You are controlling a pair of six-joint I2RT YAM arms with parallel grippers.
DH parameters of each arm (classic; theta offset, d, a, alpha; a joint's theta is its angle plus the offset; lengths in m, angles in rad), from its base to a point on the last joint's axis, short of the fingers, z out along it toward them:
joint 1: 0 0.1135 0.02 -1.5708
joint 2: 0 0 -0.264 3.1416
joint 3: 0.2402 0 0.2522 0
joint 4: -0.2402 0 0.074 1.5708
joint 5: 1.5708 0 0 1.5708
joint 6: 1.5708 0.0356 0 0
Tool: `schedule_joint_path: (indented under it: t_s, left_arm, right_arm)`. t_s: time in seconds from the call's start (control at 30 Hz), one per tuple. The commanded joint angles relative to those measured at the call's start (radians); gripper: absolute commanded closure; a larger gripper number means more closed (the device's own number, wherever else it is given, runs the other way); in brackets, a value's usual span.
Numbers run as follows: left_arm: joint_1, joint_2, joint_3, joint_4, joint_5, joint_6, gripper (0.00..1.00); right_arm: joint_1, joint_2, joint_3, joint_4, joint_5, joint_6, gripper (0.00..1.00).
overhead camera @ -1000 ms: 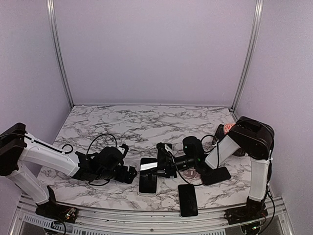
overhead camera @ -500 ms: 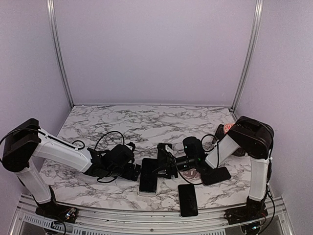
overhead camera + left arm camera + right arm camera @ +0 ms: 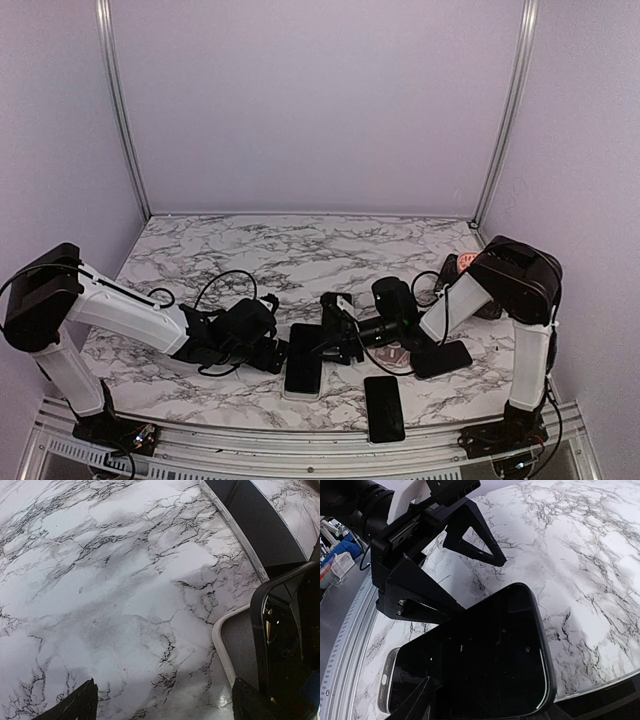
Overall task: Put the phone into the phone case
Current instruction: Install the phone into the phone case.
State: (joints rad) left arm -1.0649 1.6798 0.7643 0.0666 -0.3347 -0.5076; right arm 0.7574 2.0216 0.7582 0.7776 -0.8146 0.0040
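Observation:
A black phone (image 3: 303, 355) lies slanted over the white-rimmed phone case (image 3: 300, 392) at the front middle of the marble table. In the right wrist view the phone (image 3: 490, 650) fills the lower middle of the frame, its right side raised above the case (image 3: 387, 680). My right gripper (image 3: 333, 345) is at the phone's right edge, open, fingers spread across its near end (image 3: 485, 710). My left gripper (image 3: 272, 352) sits just left of the case, open and holding nothing (image 3: 165, 707). In the left wrist view the case rim (image 3: 218, 640) and the tilted phone (image 3: 285, 645) are at the right.
Two more black phones lie nearby, one by the front edge (image 3: 384, 408) and one to the right (image 3: 443, 358). A reddish object (image 3: 467, 262) sits at the back right. Cables loop over both arms. A metal rail (image 3: 300, 440) runs along the front.
My left arm slid a little closer to the case. My right gripper's jaws have widened, and the phone has settled lower over the case, losing its bright glare.

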Motion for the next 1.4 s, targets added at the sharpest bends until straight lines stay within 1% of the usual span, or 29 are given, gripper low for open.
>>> schedule_joint_path:
  t_s: [0.0,0.17,0.3,0.33,0.4,0.43,0.57,0.67,0.73,0.8,0.87,0.9,0.97,1.0,1.07,1.17,1.27,1.33,1.37]
  left_arm:
    - [-0.012,-0.017,-0.011,-0.011,-0.003,0.017,0.06]
    - [-0.015,-0.026,-0.016,-0.012,-0.01,0.018,0.06]
    - [-0.015,-0.039,-0.023,-0.013,-0.023,0.024,0.06]
    - [-0.015,-0.043,-0.025,-0.011,-0.029,0.026,0.06]
    - [-0.015,-0.05,-0.028,-0.009,-0.042,0.037,0.06]
    - [-0.015,-0.051,-0.027,-0.008,-0.049,0.044,0.06]
    - [-0.015,-0.07,-0.035,-0.009,-0.063,0.06,0.06]
    - [-0.015,-0.098,-0.048,-0.013,-0.072,0.061,0.06]
    - [-0.014,-0.123,-0.06,-0.023,-0.077,0.063,0.06]
    - [-0.015,-0.145,-0.063,-0.048,-0.085,0.062,0.06]
    - [-0.015,-0.17,-0.068,-0.065,-0.094,0.058,0.06]
    - [-0.015,-0.182,-0.076,-0.086,-0.098,0.053,0.06]
    - [-0.015,-0.203,-0.096,-0.099,-0.104,0.043,0.05]
    - [-0.015,-0.211,-0.104,-0.103,-0.103,0.033,0.05]
    - [-0.015,-0.223,-0.115,-0.108,-0.096,0.019,0.05]
    - [-0.015,-0.232,-0.128,-0.11,-0.084,-0.002,0.05]
    - [-0.015,-0.232,-0.131,-0.111,-0.073,-0.012,0.05]
    - [-0.016,-0.233,-0.131,-0.11,-0.066,-0.015,0.05]
    - [-0.017,-0.232,-0.131,-0.111,-0.064,-0.017,0.05]
  right_arm:
    - [-0.021,-0.026,0.007,-0.08,0.078,-0.054,0.46]
    - [-0.022,-0.065,0.003,-0.132,0.132,-0.078,0.41]
    - [-0.022,-0.094,0.033,-0.221,0.175,-0.111,0.37]
    - [-0.021,-0.096,0.046,-0.248,0.183,-0.113,0.35]
    - [-0.022,-0.096,0.072,-0.298,0.191,-0.121,0.25]
    - [-0.022,-0.096,0.079,-0.313,0.201,-0.121,0.23]
    - [-0.022,-0.14,0.084,-0.353,0.242,-0.137,0.24]
    - [-0.023,-0.245,0.081,-0.395,0.281,-0.141,0.27]
    - [-0.022,-0.356,0.068,-0.425,0.376,-0.094,0.29]
    - [-0.018,-0.425,0.084,-0.528,0.5,-0.024,0.36]
    - [-0.012,-0.458,0.116,-0.672,0.629,0.113,0.44]
    - [-0.009,-0.466,0.125,-0.731,0.661,0.184,0.5]
    - [0.009,-0.479,0.125,-0.809,0.673,0.283,0.64]
    - [0.03,-0.486,0.123,-0.833,0.697,0.322,0.66]
    - [0.092,-0.493,0.12,-0.87,0.759,0.379,0.67]
    - [0.158,-0.453,0.146,-0.936,0.807,0.428,0.69]
    - [0.186,-0.384,0.182,-0.992,0.801,0.465,0.75]
    - [0.187,-0.353,0.189,-0.992,0.788,0.486,0.8]
    - [0.188,-0.345,0.188,-0.981,0.78,0.495,0.81]
